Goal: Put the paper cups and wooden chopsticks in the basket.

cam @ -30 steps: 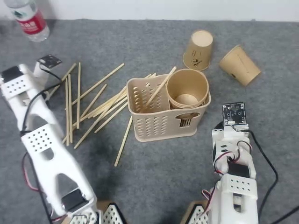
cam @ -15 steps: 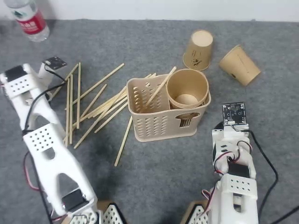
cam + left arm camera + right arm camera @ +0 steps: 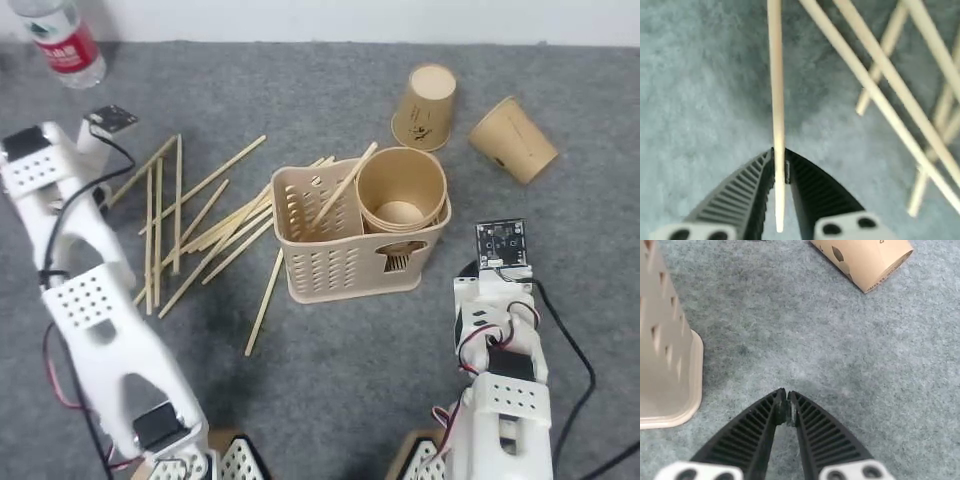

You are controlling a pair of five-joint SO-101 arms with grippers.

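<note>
Chopstick (image 3: 775, 90) clamped in left end effector (image 3: 779, 160) points straight ahead along the jaws; right end effector (image 3: 786, 405) closed, empty.

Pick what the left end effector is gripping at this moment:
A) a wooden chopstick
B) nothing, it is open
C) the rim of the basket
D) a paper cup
A: in the left wrist view the left end effector is shut on a wooden chopstick, which runs out from between its closed jaws over the grey carpet.
</note>
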